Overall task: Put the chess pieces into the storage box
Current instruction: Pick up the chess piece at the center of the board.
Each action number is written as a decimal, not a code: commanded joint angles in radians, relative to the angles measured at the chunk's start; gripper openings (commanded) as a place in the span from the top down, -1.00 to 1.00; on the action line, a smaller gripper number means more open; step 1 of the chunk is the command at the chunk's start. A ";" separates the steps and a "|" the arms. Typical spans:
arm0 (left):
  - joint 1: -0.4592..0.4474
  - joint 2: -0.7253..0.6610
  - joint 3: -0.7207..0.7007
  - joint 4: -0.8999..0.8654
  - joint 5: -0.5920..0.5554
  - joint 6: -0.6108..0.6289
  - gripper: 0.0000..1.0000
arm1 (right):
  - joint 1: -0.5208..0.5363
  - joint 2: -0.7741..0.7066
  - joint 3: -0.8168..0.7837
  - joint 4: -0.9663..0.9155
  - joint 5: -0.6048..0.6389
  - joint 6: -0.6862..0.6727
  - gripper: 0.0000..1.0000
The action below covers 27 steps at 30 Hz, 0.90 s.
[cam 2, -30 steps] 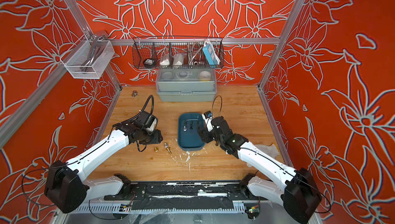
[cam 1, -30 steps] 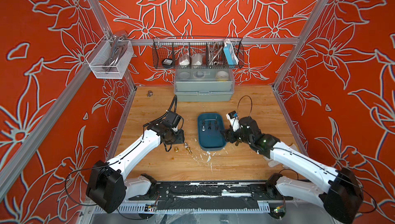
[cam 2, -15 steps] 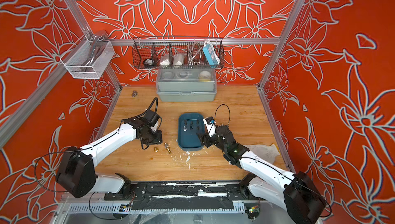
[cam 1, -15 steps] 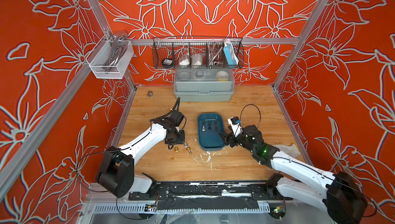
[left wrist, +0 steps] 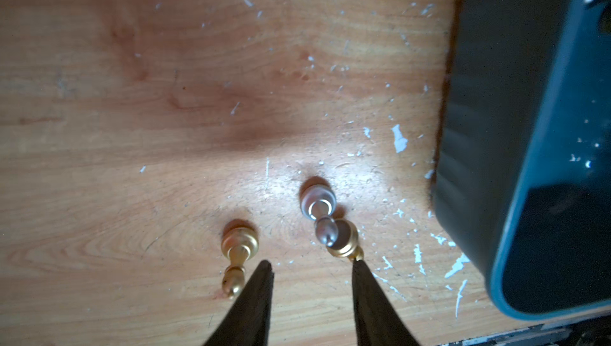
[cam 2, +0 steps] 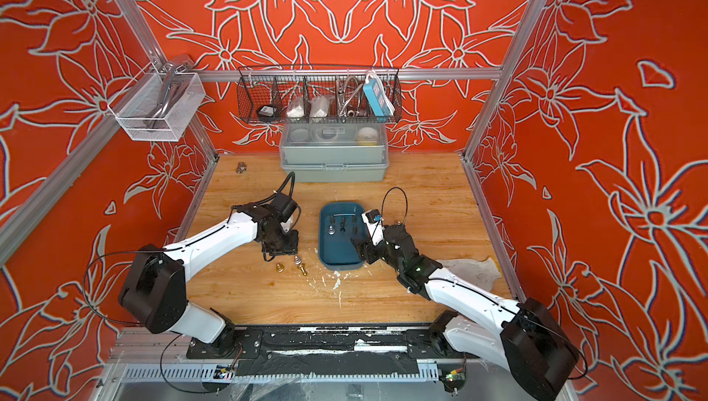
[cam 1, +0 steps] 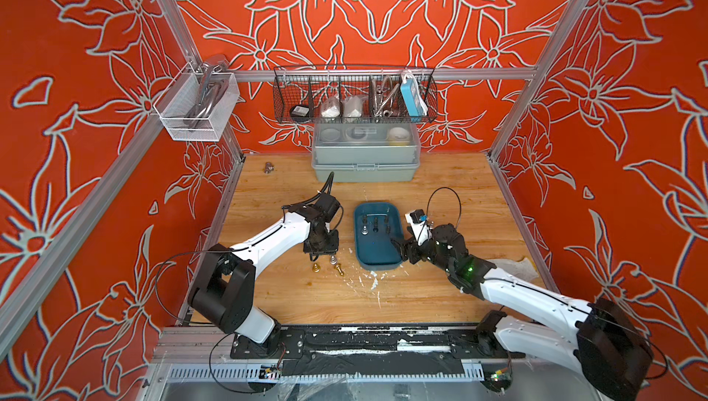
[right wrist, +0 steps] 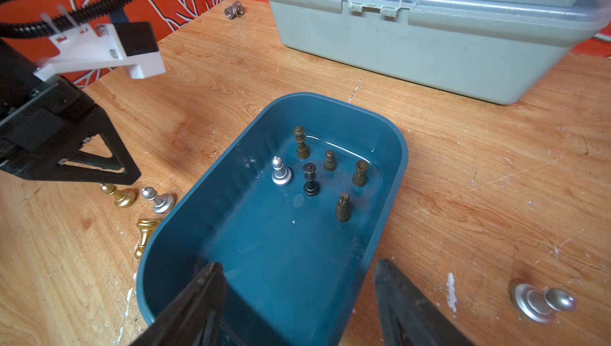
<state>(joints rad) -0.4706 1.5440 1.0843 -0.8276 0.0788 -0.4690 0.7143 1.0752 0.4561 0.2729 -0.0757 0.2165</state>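
Observation:
The storage box [cam 1: 377, 261] is a teal tray at mid-table, seen in both top views [cam 2: 341, 263]. Several chess pieces [right wrist: 310, 180] stand in it. Left of it on the wood are an upright gold piece [cam 1: 315, 268], a silver piece [cam 1: 333, 260] and a gold piece lying flat [cam 1: 339, 270]. My left gripper [left wrist: 310, 263] hangs open just above them; the gold piece [left wrist: 238, 248] and the silver piece [left wrist: 319, 209] lie beyond its tips. My right gripper [right wrist: 296, 266] is open astride the box's near right wall. A silver piece [right wrist: 542, 299] lies right of the box.
A grey-green lidded box [cam 1: 364, 161] stands at the back under a black wire basket [cam 1: 354, 96]. A white mesh basket [cam 1: 195, 108] hangs on the left wall. A metal fitting [cam 1: 269, 167] sits at the back left. White flecks [cam 1: 373, 284] dot the wood.
My left gripper has narrowed its jaws and shifted right, over the three pieces left of the box. My right gripper has barely moved and is still at the box's right wall.

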 commanded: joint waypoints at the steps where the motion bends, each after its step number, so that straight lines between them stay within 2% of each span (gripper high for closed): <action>1: -0.024 0.057 0.046 -0.043 -0.048 0.002 0.21 | 0.008 0.009 0.026 0.005 0.028 -0.010 -0.51; 11: -0.039 0.175 0.075 -0.033 -0.065 -0.009 0.41 | 0.009 0.016 0.029 0.002 0.041 -0.010 -0.51; 21: -0.051 0.186 0.048 -0.018 -0.070 -0.026 0.44 | 0.010 0.035 0.041 -0.005 0.048 -0.006 -0.51; 27: -0.059 0.185 0.042 -0.012 -0.066 -0.035 0.54 | 0.011 0.052 0.054 -0.013 0.048 -0.005 -0.51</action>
<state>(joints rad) -0.5240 1.7218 1.1351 -0.8276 0.0200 -0.4923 0.7147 1.1172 0.4782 0.2691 -0.0429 0.2165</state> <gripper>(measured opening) 0.234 0.758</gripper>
